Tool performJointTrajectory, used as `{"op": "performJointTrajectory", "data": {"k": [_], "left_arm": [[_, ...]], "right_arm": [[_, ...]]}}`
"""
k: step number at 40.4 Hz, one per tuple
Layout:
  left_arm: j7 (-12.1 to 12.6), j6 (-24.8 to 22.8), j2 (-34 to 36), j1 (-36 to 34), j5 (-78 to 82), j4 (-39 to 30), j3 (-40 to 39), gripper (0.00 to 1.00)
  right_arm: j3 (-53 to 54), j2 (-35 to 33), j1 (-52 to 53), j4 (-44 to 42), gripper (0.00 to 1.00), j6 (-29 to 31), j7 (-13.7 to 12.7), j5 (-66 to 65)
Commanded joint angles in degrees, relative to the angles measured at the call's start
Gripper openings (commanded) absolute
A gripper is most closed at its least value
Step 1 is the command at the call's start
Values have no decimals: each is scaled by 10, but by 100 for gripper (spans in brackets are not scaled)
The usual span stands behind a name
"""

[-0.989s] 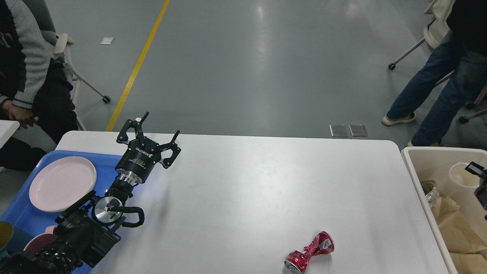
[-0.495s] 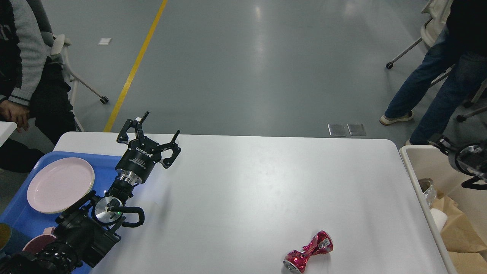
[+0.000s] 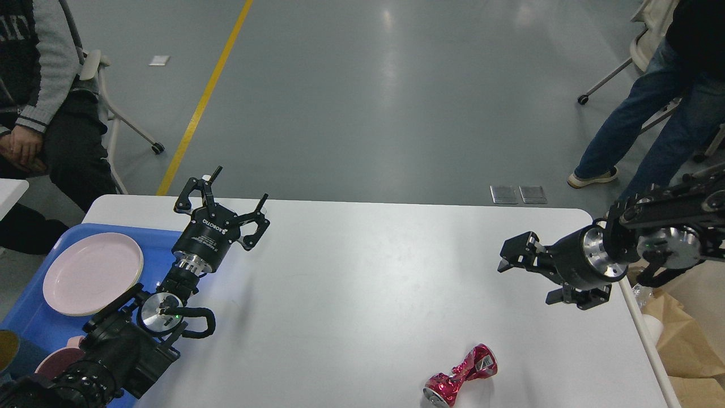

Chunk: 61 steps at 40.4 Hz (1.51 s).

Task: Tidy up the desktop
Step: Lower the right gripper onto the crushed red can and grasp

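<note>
The white desktop (image 3: 368, 266) fills the middle of the head view. A crushed red can (image 3: 460, 377) lies on it near the front edge, right of centre. My left gripper (image 3: 241, 186) is held above the desktop's far left part, just right of the blue tray, open with nothing between its fingers. My right gripper (image 3: 525, 281) reaches in from the right over the desktop's right end, behind and to the right of the can. It is open and empty too.
A blue tray (image 3: 25, 320) at the left edge holds a pink plate (image 3: 92, 273) and cups at its near end. Brown paper (image 3: 679, 340) lies in a bin off the right edge. One person sits at far left, another stands at far right.
My right arm has swung in from over the bin at the right edge and now reaches over the desktop's right end. The left arm and the can have not moved.
</note>
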Motion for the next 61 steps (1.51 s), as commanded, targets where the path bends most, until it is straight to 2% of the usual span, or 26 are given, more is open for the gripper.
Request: {"op": "performJointTrajectory", "data": {"k": [1,15,27,38,41,42,44,49,50,51,52,61], "left_arm": [[0,0,0,0,0,0,0,97],[0,0,0,0,0,0,0,97],[1,0,0,0,0,0,0,97],[1,0,0,0,0,0,0,97],[1,0,0,0,0,0,0,97],[1,0,0,0,0,0,0,97],[1,0,0,0,0,0,0,97],[1,0,0,0,0,0,0,97],[1,0,0,0,0,0,0,97],[1,0,0,0,0,0,0,97],[1,1,0,0,0,0,0,97],[1,0,0,0,0,0,1,97]], "right_arm": [[0,17,-69,5,100,-38,1,39],[73,31,-169,9,100,-78,2,95],[164,61,-275,2,100,-142,2,109],[188,85,-312,-9,88,-184,3,106],[202,97,-324,-22,76,-192,5,106],[207,102,-329,-30,68,-196,5,103],[208,104,-330,-37,58,-199,5,101],[209,105,-330,-43,46,-200,5,101],[209,105,-329,-43,38,-199,5,101],[209,104,-327,-43,25,-198,5,101],[209,105,-327,-43,0,-199,5,101],[209,101,-326,-40,0,-201,5,102]]}}
